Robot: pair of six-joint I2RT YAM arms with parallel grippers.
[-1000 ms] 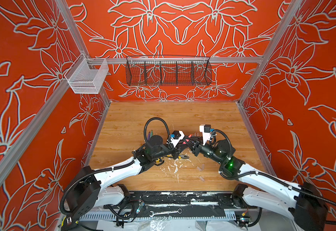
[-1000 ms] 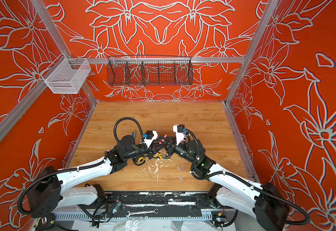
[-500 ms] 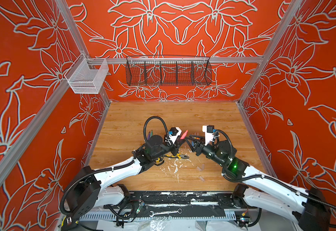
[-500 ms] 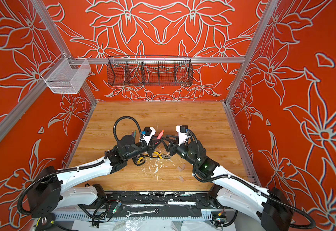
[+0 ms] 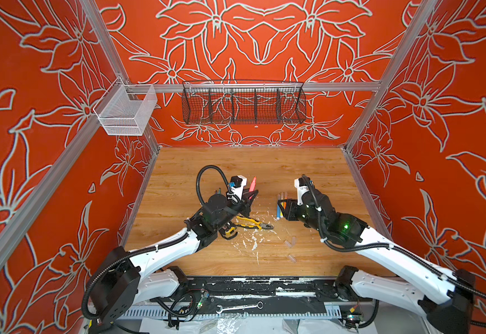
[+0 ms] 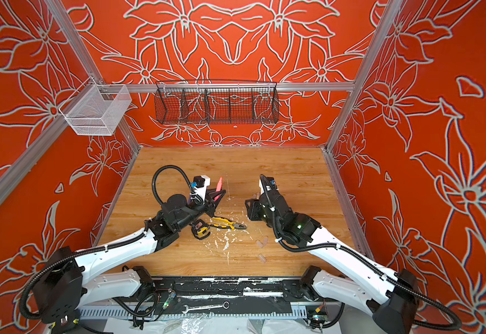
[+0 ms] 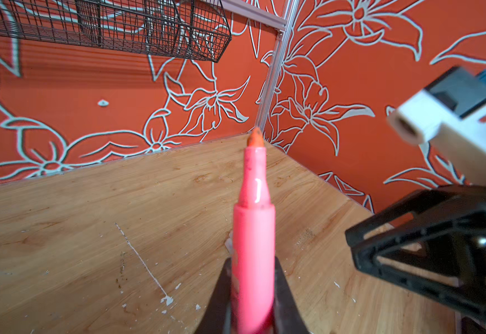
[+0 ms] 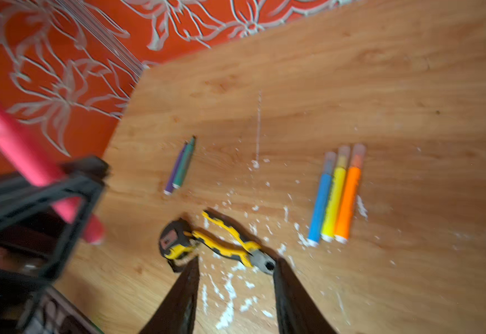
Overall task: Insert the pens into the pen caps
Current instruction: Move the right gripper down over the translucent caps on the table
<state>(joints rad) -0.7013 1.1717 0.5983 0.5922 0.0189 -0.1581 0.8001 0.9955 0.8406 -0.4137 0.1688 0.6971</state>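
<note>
Two grippers work over the wooden table (image 5: 236, 164) in both top views. The left gripper (image 5: 251, 194) is clamped on the pink pen (image 5: 253, 182), which sticks out past the jaws with its bare tip pointing away from the arm. The right gripper (image 5: 285, 213) stands well apart from it, and its jaws are mostly hidden under the wrist. Three capped pens (image 5: 281, 204) lie side by side just ahead of the right jaws. Some loose clear caps (image 5: 291, 242) lie behind these jaws, beside the forearm. The pliers (image 5: 252, 224) lie between the two grippers, a little behind both.

From the left wrist, both fingers (image 7: 221, 289) press the barrel of the pink pen (image 7: 255, 231) from the two sides. The uncapped tip reaches far beyond the jaws, above the table. The right gripper shows off to one side and does not touch the pen.

From the right wrist the picture is blurred. The right jaws stand apart with only table between them. The nose of the pliers is close to one fingertip. Farther ahead on that side, the blue pen (image 8: 321, 202), yellow pen (image 8: 334, 199) and orange pen (image 8: 348, 199) touch each other, each with a clear cap on its far end. On the other side, the purple pen (image 8: 175, 173) and green pen (image 8: 185, 163) lie together uncapped.
</note>
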